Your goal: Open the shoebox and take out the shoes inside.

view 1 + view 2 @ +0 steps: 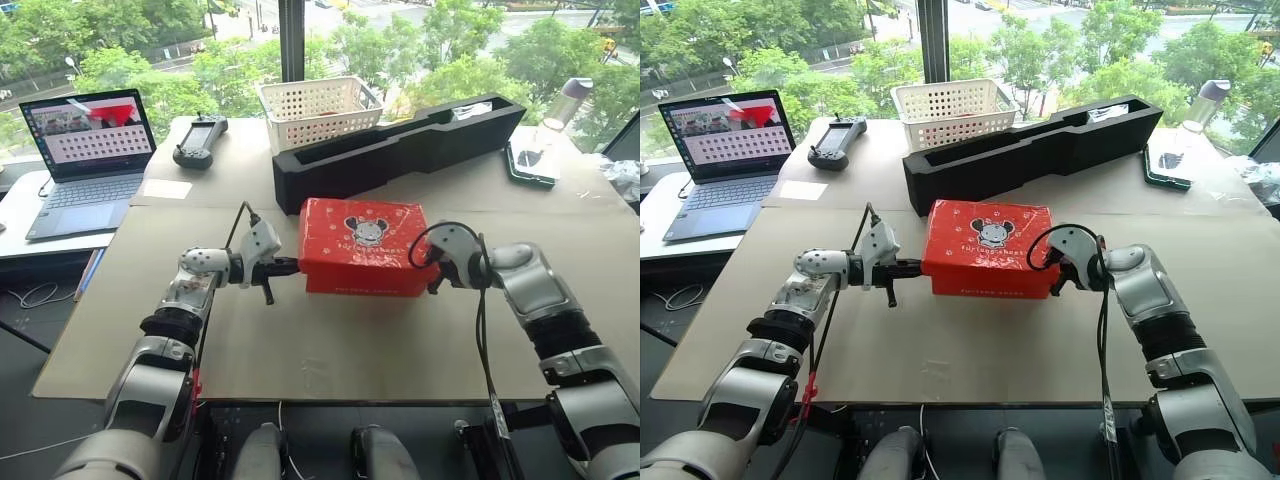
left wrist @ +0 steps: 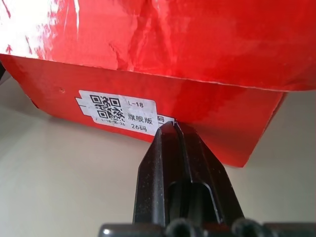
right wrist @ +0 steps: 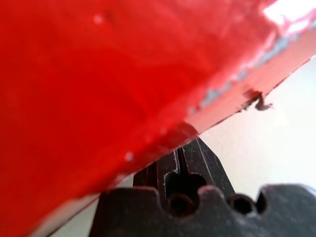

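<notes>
Both my clenched grippers, left (image 1: pixel 285 267) and right (image 1: pixel 432 278), flank the lidded shoebox (image 1: pixel 365 246) ends, bare table (image 1: pixel 330 350) nearer me.

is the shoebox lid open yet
No, the red lid of the shoebox lies flat and shut on its base, with no shoes showing.

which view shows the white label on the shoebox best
The left wrist view: the white label with its QR code sits plainly on the shoebox end wall, just past the shut left gripper. The head views show the lid and front, not that end; the right wrist view shows red cardboard.
</notes>
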You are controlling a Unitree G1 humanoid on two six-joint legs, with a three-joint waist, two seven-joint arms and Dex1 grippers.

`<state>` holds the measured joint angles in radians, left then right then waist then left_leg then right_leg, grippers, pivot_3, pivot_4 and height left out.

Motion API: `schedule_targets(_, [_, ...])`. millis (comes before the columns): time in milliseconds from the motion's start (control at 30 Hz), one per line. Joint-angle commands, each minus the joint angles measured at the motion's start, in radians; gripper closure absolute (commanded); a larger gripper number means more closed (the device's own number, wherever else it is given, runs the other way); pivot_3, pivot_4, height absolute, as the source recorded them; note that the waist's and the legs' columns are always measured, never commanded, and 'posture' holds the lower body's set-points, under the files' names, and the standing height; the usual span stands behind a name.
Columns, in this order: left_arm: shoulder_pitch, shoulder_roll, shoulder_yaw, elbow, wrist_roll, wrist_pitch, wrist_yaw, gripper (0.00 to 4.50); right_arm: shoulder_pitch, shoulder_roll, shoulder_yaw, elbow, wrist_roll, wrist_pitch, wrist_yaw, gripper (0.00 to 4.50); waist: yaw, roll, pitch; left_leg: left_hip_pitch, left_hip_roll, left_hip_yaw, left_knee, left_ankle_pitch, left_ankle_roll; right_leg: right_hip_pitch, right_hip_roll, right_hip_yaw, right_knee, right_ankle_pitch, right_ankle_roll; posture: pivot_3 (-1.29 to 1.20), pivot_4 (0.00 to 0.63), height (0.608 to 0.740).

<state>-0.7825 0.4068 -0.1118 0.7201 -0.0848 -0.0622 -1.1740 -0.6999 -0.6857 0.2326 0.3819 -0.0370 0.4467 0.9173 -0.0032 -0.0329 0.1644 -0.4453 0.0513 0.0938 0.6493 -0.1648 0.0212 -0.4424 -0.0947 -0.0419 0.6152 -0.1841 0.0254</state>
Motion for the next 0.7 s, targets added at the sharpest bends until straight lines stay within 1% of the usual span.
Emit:
schedule_targets(33, [0.016, -0.009, -0.001, -0.095, -0.034, -0.005, -0.03, 4.5, 0.011, -0.025, -0.034, -0.087, 0.015, 0.029, 0.019, 4.47, 0.0, 0.0, 0.0, 0.0, 0.0, 0.0, 0.0, 0.0, 0.0, 0.0, 0.0, 0.0, 0.0, 0.0, 0.0, 0.0, 0.15, 0.733])
schedule_targets(167, [0.073, -0.017, -0.004, -0.159, -0.045, 0.028, -0.028, 4.5, 0.059, -0.05, -0.05, -0.203, 0.042, 0.087, 0.048, 4.47, 0.0, 0.0, 0.0, 0.0, 0.0, 0.0, 0.0, 0.0, 0.0, 0.0, 0.0, 0.0, 0.0, 0.0, 0.0, 0.0, 0.15, 0.733])
schedule_targets(600, [0.199, -0.009, 0.0, -0.41, -0.106, 0.187, -0.01, 4.5, 0.158, -0.091, -0.075, -0.378, 0.071, 0.223, 0.074, 4.47, 0.004, 0.0, 0.0, 0.0, 0.0, -0.001, 0.001, 0.0, 0.0, 0.0, 0.0, 0.0, 0.001, -0.001, 0.001, 0.0, 0.15, 0.733])
schedule_targets(700, [0.217, 0.007, 0.003, -0.435, -0.111, 0.207, -0.006, 4.5, 0.186, -0.103, -0.093, -0.429, 0.092, 0.26, 0.077, 4.47, 0.005, 0.0, 0.0, 0.0, 0.0, -0.001, 0.001, 0.0, 0.0, 0.0, 0.0, 0.0, 0.001, -0.001, 0.001, 0.0, 0.15, 0.733])
